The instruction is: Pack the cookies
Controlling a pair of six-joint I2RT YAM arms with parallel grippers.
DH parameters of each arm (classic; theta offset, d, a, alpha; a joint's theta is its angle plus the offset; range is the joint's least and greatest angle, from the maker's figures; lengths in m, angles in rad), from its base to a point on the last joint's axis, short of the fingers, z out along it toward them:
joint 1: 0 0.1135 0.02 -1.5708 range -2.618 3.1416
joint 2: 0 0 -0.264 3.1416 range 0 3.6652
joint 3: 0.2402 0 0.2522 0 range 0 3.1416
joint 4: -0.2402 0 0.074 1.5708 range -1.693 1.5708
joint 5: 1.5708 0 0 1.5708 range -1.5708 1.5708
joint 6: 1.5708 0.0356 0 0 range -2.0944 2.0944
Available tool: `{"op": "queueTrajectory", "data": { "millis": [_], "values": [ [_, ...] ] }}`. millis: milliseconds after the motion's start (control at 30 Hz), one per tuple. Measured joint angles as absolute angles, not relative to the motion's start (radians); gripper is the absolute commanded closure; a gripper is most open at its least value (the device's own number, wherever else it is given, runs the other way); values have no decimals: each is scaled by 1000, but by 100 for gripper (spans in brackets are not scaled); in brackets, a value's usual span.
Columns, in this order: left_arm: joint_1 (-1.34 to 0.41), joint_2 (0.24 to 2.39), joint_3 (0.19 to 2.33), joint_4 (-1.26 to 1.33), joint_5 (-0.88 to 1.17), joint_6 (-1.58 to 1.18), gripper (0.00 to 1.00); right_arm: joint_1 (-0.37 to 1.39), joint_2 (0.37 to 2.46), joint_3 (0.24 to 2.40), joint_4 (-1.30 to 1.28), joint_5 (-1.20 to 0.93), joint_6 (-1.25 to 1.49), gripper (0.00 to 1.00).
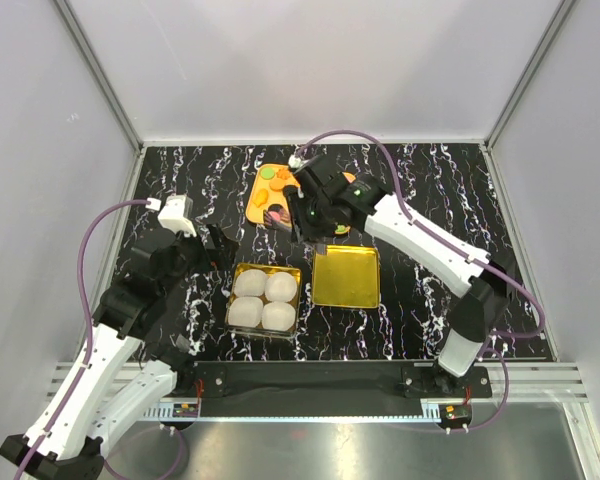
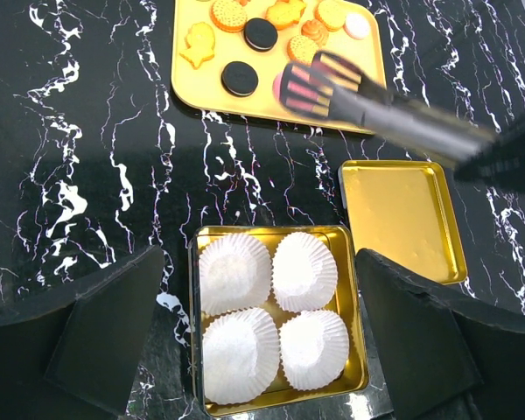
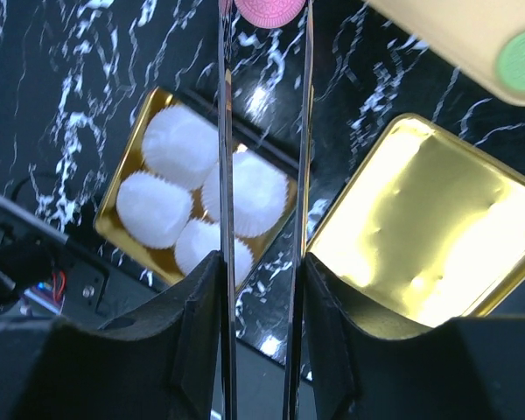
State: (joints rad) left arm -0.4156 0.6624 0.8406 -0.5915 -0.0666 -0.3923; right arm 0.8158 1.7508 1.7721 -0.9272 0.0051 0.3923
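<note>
Clamped on the tongs [image 3: 225, 157], the right gripper [image 3: 261, 289] is pinching a pink cookie [image 3: 271, 10] by the far tray [image 3: 455, 44], next needing a careful carry nearer into a paper cup [image 3: 179, 144].

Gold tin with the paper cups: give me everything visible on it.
The tin is a shallow, roughly square box with rounded corners, shiny gold metal by the look, open-topped. It sits flat on the black marbled table. Four white pleated paper cups fill it two by two, all empty. A second gold tray lies beside it, seemingly apart.
</note>
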Motion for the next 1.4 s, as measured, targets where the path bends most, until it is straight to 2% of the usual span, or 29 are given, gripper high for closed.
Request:
{"op": "queueTrajectory", "data": {
  "millis": [567,1000,1400],
  "values": [
    [-410,663,841,-601,-92,-392,1,1068,1660,1613,-927,8,468,53],
    [-410,663,841,-601,-99,-392,1,1103,1708,1583,-886,6,478,52],
    [-410,663,841,-601,-99,-392,1,1106,1751,1570,-863,6,479,47]
  ]
}}
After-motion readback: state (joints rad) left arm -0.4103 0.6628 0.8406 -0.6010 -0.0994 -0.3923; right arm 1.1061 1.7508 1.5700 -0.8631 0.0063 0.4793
